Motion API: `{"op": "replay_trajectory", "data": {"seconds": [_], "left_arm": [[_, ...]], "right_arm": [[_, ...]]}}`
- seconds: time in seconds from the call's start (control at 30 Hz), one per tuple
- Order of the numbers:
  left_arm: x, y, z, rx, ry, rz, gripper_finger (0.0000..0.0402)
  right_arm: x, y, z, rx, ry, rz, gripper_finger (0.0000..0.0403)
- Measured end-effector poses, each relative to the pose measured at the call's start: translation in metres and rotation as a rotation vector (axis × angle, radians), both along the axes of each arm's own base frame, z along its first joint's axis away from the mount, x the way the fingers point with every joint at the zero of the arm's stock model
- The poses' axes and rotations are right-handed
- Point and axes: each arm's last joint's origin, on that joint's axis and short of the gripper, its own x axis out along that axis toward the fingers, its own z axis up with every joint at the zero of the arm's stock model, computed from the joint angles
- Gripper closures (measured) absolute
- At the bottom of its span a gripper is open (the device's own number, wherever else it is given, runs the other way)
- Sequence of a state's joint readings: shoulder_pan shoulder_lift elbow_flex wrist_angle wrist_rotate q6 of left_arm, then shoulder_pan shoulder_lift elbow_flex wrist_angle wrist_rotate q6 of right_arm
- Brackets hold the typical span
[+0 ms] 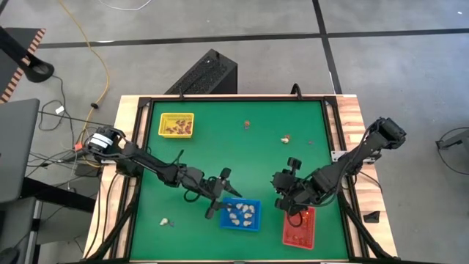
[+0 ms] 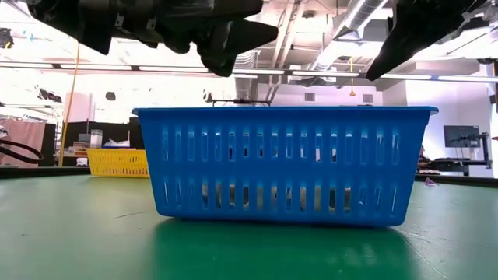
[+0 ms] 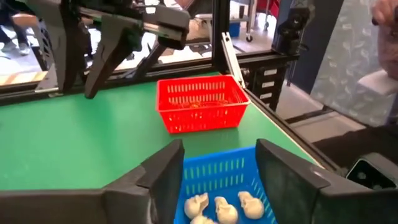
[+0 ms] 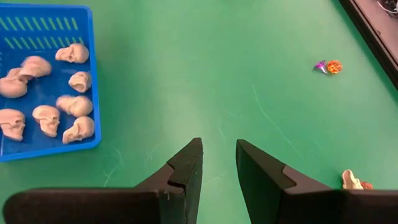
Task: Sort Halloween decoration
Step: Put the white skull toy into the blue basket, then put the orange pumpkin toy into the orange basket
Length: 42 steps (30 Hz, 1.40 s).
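A blue tray (image 1: 240, 214) near the table's front holds several whitish-cream skull trinkets (image 4: 48, 93). To its right, a red tray (image 1: 299, 227) holds orange-red trinkets (image 3: 199, 104), and a yellow tray (image 1: 176, 125) at the far left holds dark ones. My left gripper (image 3: 219, 162) hangs open above the blue tray's left end, with nothing between its fingers. My right gripper (image 4: 219, 152) stands open and empty above bare table, between the blue and red trays. Loose trinkets lie on the table: an orange one (image 4: 334, 66), a cream one (image 4: 352, 180) and another cream one (image 1: 167, 221).
The table's black frame (image 1: 333, 125) runs around the green mat. A dark box (image 1: 209, 73) stands beyond the far edge. More small trinkets (image 1: 248, 125) lie on the mat's far middle. In the left wrist view a person's sleeve (image 3: 388, 37) shows beyond the table.
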State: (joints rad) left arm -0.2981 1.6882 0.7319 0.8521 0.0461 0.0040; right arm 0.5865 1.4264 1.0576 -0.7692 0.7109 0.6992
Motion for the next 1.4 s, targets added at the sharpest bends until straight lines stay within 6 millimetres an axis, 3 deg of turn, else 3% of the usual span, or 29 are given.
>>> {"op": "replay_trajectory", "data": {"seconds": [0.17,0.37,0.53,0.67,0.8,0.93,1.07,1.2,1.3,1.4], "left_arm": [[0.001,0.006,0.003,0.045,-0.018,0.023,0.0200],[0.007,0.042,-0.001,0.044,0.050,0.245,0.0199],[0.019,0.100,-0.005,0.016,0.241,0.436,0.0199],[0.032,0.154,0.007,-0.006,0.435,0.475,0.0198],[0.031,0.184,0.031,0.018,0.569,0.528,0.0198],[0.005,0.188,0.065,0.119,0.651,0.643,0.0198],[-0.042,0.181,0.089,0.196,0.648,0.765,0.0198],[-0.098,0.170,0.101,0.115,0.484,0.844,0.0198],[-0.131,0.159,0.099,-0.003,0.234,0.855,0.0198],[-0.153,0.146,0.083,-0.077,0.016,0.754,0.0198]], "right_arm": [[0.000,0.000,0.000,0.006,-0.002,-0.004,0.0275],[0.000,0.000,0.000,0.003,0.002,-0.004,0.0275],[0.002,-0.004,0.000,-0.006,0.010,-0.015,0.0275],[0.005,-0.013,-0.001,-0.016,0.023,-0.049,0.0275],[0.010,-0.031,0.000,-0.104,0.003,-0.141,0.0275],[0.017,-0.053,0.001,-0.202,0.005,-0.221,0.0275],[0.026,-0.086,0.001,-0.235,0.073,-0.282,0.0276],[0.038,-0.144,0.003,-0.057,0.140,-0.325,0.0282],[0.051,-0.194,0.004,0.141,0.039,-0.292,0.0285],[0.059,-0.246,-0.003,0.294,-0.094,-0.306,0.0284]]}}
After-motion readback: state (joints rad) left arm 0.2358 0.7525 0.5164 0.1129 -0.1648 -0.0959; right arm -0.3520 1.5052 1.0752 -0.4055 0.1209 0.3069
